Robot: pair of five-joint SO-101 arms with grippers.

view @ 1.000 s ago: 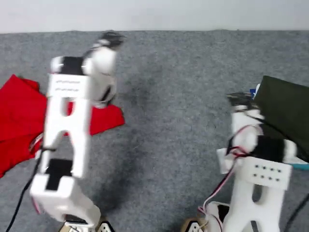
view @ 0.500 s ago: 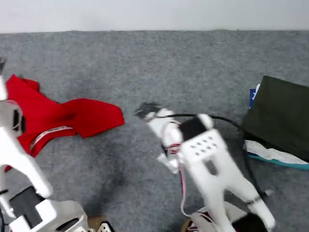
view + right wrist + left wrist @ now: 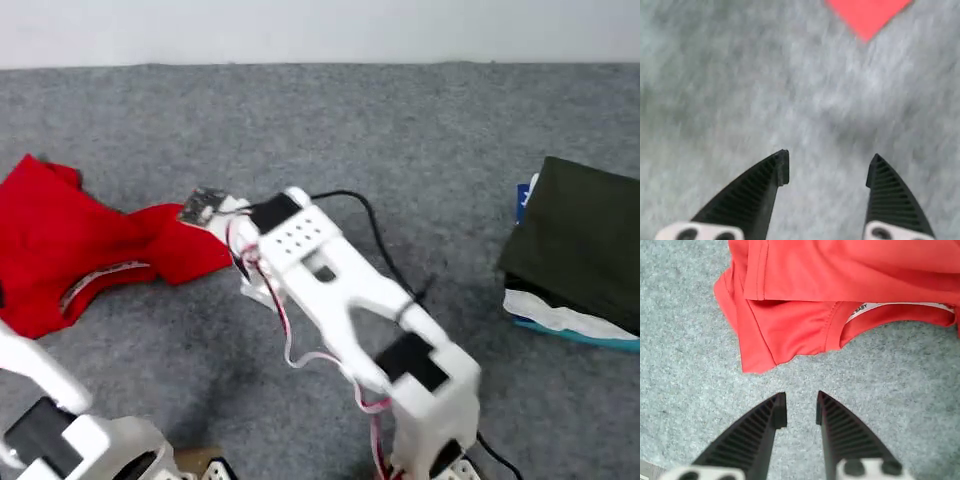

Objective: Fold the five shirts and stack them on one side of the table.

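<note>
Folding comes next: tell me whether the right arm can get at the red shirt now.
Probably yes. The right gripper is open over the table, a corner of the red shirt lies ahead, and nothing stands between.

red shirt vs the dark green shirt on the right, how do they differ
The red shirt lies rumpled and unfolded, while the dark green shirt is folded into a neat rectangle. The red shirt sits alone, straight on the grey table, at its left side. The dark green shirt tops a stack of folded garments at the right side. Both rest on the same table.
</note>
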